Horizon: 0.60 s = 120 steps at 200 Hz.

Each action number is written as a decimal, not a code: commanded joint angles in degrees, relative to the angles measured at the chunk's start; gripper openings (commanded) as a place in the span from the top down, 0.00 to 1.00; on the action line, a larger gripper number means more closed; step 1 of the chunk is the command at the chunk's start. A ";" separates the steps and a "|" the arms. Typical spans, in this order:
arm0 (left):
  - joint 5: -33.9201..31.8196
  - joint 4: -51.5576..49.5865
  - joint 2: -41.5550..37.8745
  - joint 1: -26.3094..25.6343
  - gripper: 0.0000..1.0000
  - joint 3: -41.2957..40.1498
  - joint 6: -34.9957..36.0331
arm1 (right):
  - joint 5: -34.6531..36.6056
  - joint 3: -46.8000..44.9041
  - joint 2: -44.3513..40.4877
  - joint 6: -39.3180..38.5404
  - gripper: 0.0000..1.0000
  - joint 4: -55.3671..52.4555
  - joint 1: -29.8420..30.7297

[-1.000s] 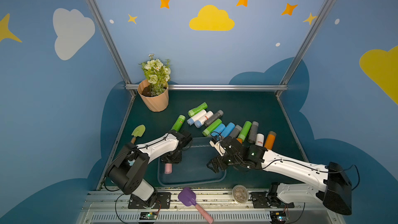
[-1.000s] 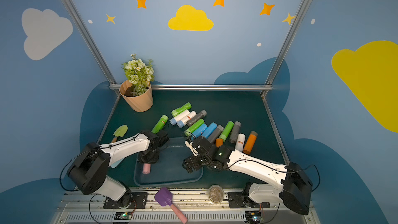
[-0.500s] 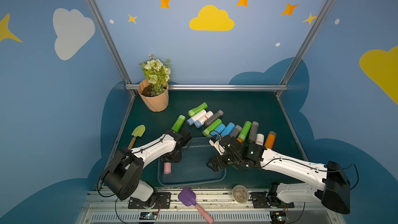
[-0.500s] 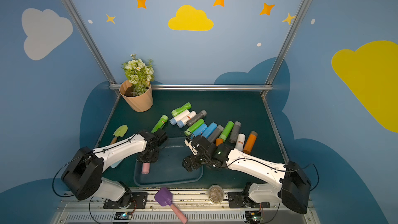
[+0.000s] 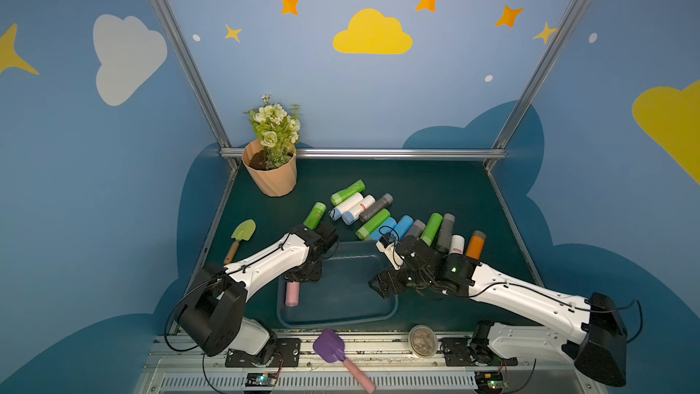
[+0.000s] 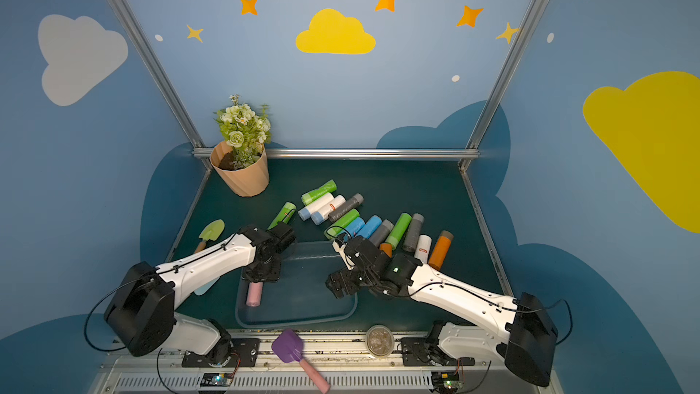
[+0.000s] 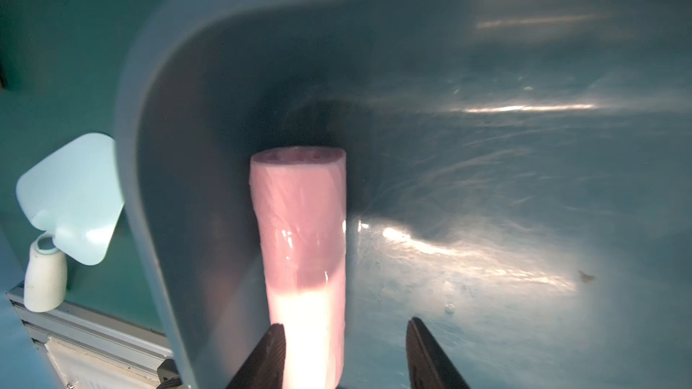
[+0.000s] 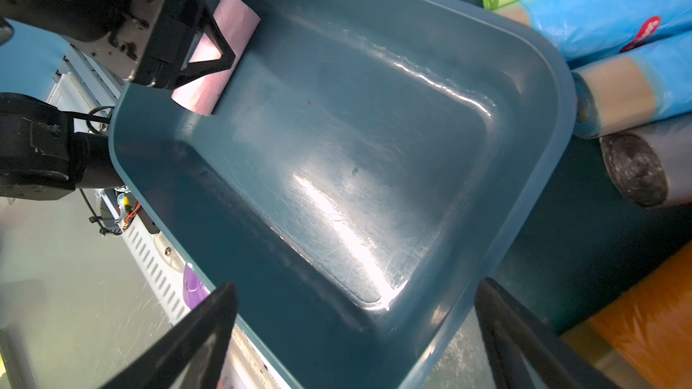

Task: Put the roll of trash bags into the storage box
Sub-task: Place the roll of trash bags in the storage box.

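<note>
At the front edge of the tabletop (image 5: 416,183) sits the shallow dark blue-grey plastic storage box (image 5: 348,293). The pink roll of trash bags (image 5: 292,293) lies inside along its left wall. The left fingers (image 7: 271,357) straddle it, parted, one clear of it. The right fingers (image 8: 187,342) spread wide over the box's right rim, empty. Beyond lie loose coloured rolls (image 5: 432,229).

red label (image 8: 645,33) on blue roll (image 8: 599,9), lettering too blurred to read

Flowerpot (image 5: 271,180): far left, upright
Green trowel (image 5: 242,232): left edge, lying flat
Purple scoop (image 5: 328,346): near rail, middle
Round jar (image 5: 422,341): near rail, further right
</note>
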 commanded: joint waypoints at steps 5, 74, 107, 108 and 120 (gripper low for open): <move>-0.82 -3.70 -2.84 -0.32 0.48 3.82 0.21 | -0.78 -0.47 -1.54 -0.11 0.03 0.08 -1.22; -0.87 4.78 -2.27 6.36 0.42 11.05 14.57 | -6.71 4.38 2.45 -2.72 0.03 0.85 -7.27; 4.45 13.48 2.50 13.23 0.36 12.58 22.52 | -8.62 6.46 6.13 -3.48 0.03 1.65 -8.43; 4.48 13.60 2.82 13.39 0.36 12.74 22.76 | -8.68 6.49 6.27 -3.55 0.03 1.65 -8.42; 4.34 14.62 6.28 14.52 0.36 15.02 25.18 | -9.25 7.25 7.59 -4.00 0.03 1.74 -8.75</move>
